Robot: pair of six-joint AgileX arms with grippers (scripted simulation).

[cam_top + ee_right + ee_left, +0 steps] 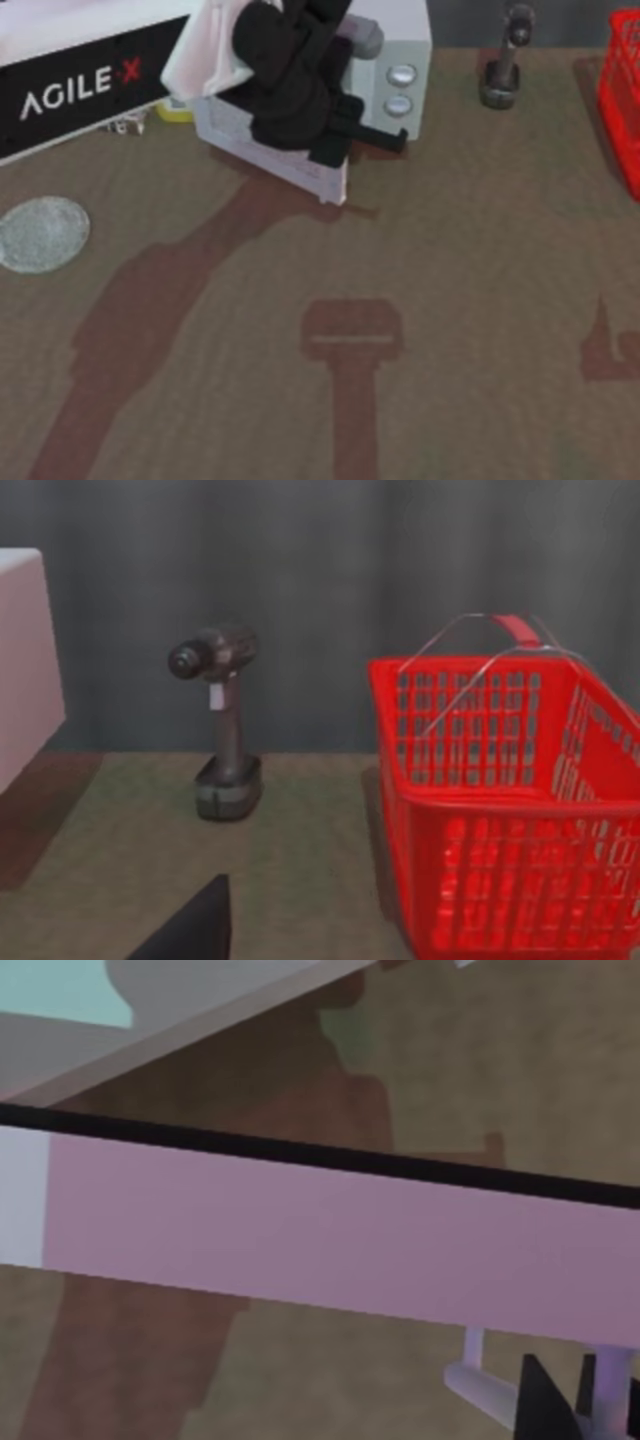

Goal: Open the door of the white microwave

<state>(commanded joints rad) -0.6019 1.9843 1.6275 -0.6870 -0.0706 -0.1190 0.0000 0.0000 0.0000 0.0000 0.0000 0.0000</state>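
The white microwave (405, 40) stands at the table's back, its two silver knobs facing front. Its door (305, 172) is swung partly out toward the table's front, hinged on the left. My left arm reaches over the door's top edge, and my left gripper (345, 152) is at the door's free end. In the left wrist view the door's edge (330, 1230) crosses as a pale band. Below it my left gripper (575, 1400) is shut on the door's handle (480, 1388). My right gripper (205, 930) is parked at the right, out of the top view.
A grey drill (500, 70) (225, 730) stands upright right of the microwave. A red basket (622, 90) (500, 810) sits at the far right edge. A round grey plate (40, 233) lies at the left. The black AGILEX panel at the back left is part of my left arm.
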